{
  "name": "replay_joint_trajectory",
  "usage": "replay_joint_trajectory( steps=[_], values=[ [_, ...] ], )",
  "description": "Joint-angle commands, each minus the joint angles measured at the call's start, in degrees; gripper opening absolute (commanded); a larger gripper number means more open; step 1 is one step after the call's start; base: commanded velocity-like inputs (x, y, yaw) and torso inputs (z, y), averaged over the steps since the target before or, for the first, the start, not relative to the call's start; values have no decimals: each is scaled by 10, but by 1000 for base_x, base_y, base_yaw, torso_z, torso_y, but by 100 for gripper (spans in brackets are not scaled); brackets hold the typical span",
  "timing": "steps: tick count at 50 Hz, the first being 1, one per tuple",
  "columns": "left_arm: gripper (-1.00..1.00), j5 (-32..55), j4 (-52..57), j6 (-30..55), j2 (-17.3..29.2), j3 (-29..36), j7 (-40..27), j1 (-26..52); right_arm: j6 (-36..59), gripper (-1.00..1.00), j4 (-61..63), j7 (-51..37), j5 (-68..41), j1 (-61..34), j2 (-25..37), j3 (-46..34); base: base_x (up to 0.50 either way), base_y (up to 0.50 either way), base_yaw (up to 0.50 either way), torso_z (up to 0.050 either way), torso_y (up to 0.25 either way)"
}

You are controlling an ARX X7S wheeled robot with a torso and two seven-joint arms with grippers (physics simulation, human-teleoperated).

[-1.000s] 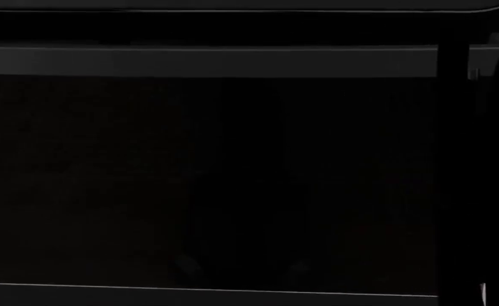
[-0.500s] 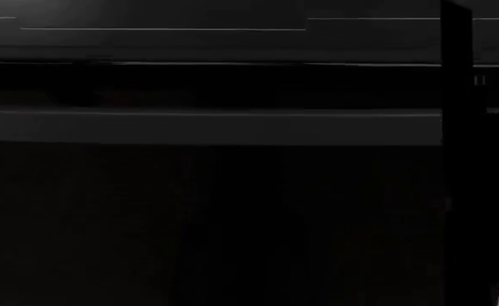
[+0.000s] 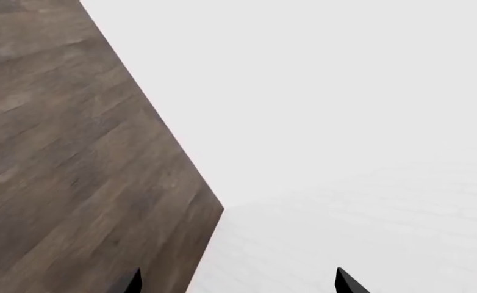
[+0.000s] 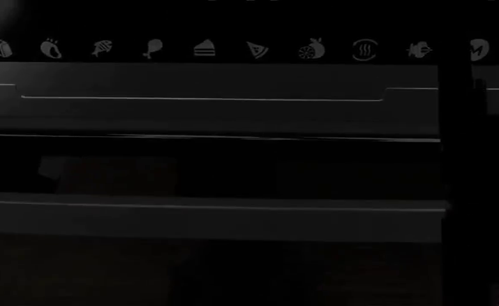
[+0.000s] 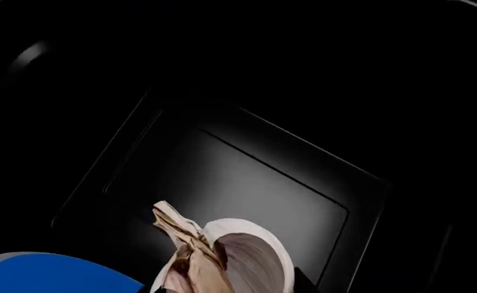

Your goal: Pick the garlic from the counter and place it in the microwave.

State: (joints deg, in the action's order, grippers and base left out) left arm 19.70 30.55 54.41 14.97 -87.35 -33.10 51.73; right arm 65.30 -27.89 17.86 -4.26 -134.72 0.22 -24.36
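The garlic (image 5: 226, 259), a whitish bulb with pinkish-tan streaks and a brown root end, sits between the jaws of my right gripper (image 5: 222, 288), which is shut on it. Behind the garlic is a black surface with a recessed rectangular panel (image 5: 238, 183), dimly lit. In the head view the microwave (image 4: 215, 115) fills the picture, with its row of grey food icons (image 4: 153, 48) along the top. My left gripper (image 3: 238, 284) is open, only its two black fingertips (image 3: 348, 284) showing, with nothing between them. No arm shows in the head view.
In the left wrist view a wood-brown cabinet side (image 3: 75, 152) meets a plain white surface (image 3: 344, 122). A blue rounded shape (image 5: 51, 274) lies at the edge of the right wrist view beside the garlic. A dark vertical bar (image 4: 455, 159) runs down the microwave's right side.
The head view has risen: the pale horizontal band on the black front has slid downward in the picture, and the row of food icons has come into view at the top.
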Motion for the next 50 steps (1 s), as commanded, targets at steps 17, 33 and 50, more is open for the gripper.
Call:
replay_joint_trajectory(
  steps=[17,33,50],
  values=[
    [100,3,10,-25,-8,14,26,-11,10,-100,16,19,-25,-3,-2,-29,0,0,0,0,-74],
    [100,7,6,-18,-7,9,25,-10,-3,-100,17,22,-27,-3,-2,-36,1,240,0,0,0],
    [100,-3,11,-41,-12,27,31,-21,-4,-100,2,30,-17,-3,-2,-35,0,0,0,0,-71]
  ],
)
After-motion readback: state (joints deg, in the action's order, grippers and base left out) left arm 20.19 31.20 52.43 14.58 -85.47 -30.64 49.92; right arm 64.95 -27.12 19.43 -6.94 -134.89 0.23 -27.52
